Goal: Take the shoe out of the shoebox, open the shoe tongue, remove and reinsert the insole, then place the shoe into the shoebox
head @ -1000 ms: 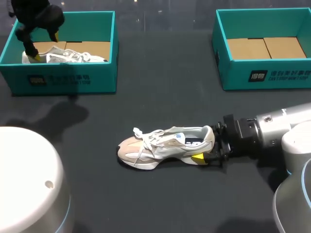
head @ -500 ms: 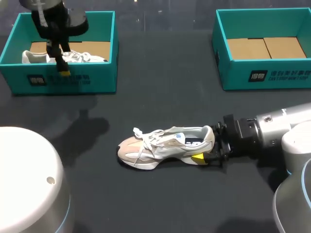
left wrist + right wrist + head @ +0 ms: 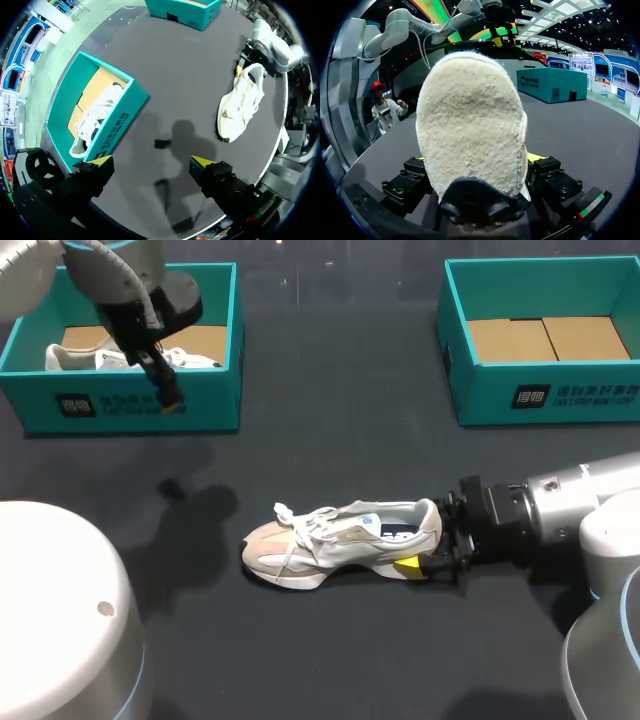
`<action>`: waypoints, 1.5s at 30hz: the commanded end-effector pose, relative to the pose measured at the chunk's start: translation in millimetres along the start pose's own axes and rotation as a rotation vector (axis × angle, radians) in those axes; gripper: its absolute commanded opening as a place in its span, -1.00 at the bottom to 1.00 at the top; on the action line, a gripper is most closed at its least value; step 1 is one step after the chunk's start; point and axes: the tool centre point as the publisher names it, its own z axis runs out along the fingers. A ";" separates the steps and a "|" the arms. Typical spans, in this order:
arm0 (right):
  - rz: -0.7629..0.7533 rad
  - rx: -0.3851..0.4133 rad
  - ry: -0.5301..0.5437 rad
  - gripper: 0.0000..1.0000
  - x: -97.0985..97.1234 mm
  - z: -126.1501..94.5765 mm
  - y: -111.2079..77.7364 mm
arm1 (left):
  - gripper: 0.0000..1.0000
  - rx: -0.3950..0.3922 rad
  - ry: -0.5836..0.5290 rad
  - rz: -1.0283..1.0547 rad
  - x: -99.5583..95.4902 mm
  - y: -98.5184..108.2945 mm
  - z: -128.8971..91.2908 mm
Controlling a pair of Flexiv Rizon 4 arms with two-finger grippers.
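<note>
Sneaker [image 3: 335, 540] on the worktop [image 3: 330, 430], heel in the right pincer [image 3: 428, 540].
The beige-and-white sneaker stands on its sole, toe pointing to the robot's left, well apart from the left shoebox [image 3: 120, 410] and the right shoebox [image 3: 540, 390]. The right pincer pinches its heel from both sides. The left pincer [image 3: 152, 161] hangs spread wide, gripping nothing, over the left shoebox's front wall; a second white sneaker [image 3: 125, 358] lies inside that box.

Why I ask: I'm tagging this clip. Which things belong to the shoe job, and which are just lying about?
Job in hand: beige shoe, heel held in the jaws of the right gripper; left gripper, open; probably the empty shoebox.
Lying about, as far as I can tell: other shoebox; white shoe inside it.
</note>
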 end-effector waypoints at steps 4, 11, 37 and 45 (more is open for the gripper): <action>0.001 0.004 0.000 -1.00 0.1 2.3 -0.3 | 1.00 -0.034 0.005 -0.620 40.2 0.1 -13.0; 0.001 0.004 0.000 -1.00 0.1 2.3 -0.3 | 1.00 -0.104 -0.031 -0.861 101.8 -19.7 -18.7; 0.001 0.004 0.000 -1.00 0.1 2.3 -0.3 | 1.00 -0.147 -0.015 -0.858 198.5 -53.6 10.7; 0.001 0.004 0.000 -1.00 0.1 2.3 -0.3 | 1.00 -0.123 0.018 -0.761 243.5 -77.7 15.1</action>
